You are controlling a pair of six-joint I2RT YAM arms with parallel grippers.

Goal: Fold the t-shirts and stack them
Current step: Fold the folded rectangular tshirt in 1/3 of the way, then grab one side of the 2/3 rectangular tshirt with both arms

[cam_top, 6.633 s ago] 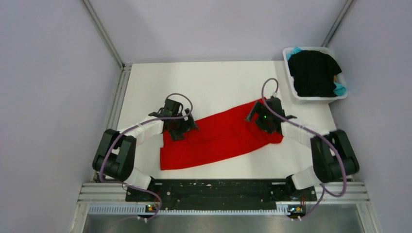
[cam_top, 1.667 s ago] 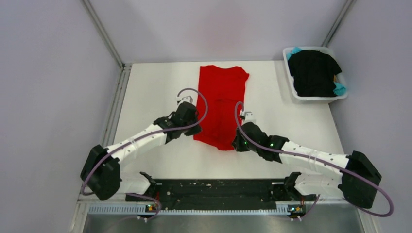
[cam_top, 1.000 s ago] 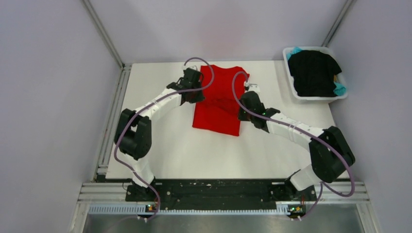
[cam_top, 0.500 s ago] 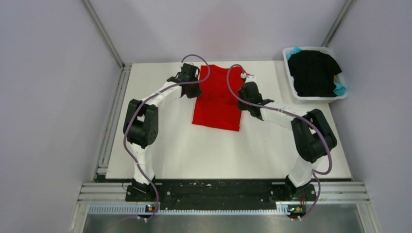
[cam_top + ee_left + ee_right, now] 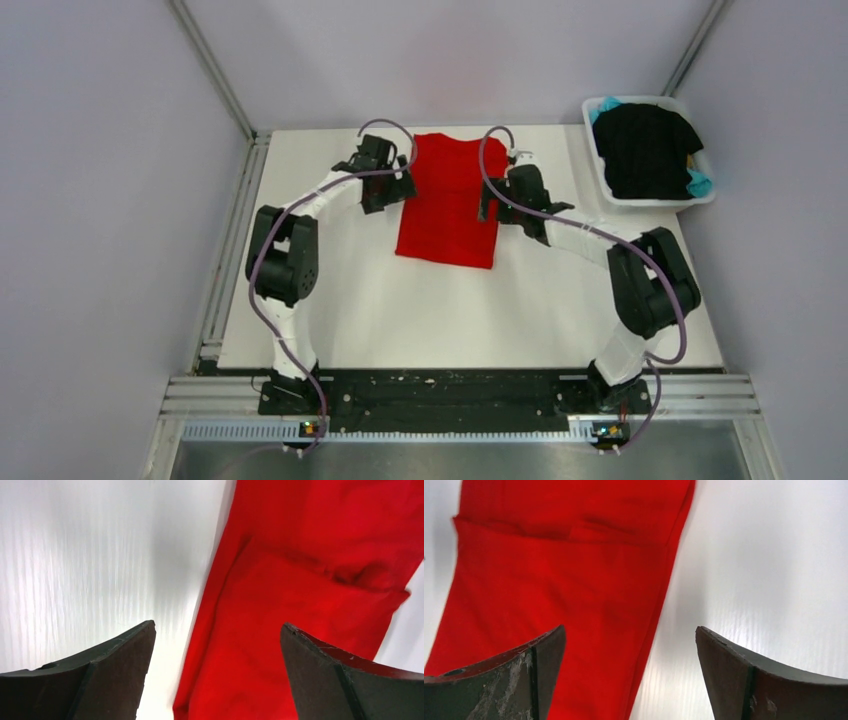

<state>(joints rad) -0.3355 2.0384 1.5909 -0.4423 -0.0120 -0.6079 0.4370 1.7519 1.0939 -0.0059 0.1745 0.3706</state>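
Observation:
The red t-shirt [image 5: 450, 200] lies folded into a narrow rectangle at the far middle of the table. My left gripper [image 5: 392, 195] is open and empty over its left edge; the wrist view shows that edge [image 5: 280, 630] between the spread fingers. My right gripper [image 5: 490, 205] is open and empty over the shirt's right edge, which the right wrist view shows [image 5: 574, 580]. The black t-shirt [image 5: 645, 150] lies in the white tub [image 5: 606, 196] at the far right, with the teal t-shirt [image 5: 700, 183] showing under it.
The white tub stands at the table's far right corner. Grey walls and metal frame rails close in the table on three sides. Both arms reach far forward, their cables looping above the shirt's top corners.
Both grippers carried the shirt's near end to the middle, folding it over. Now both have let go, opened and moved slightly outward to the shirt's side edges.

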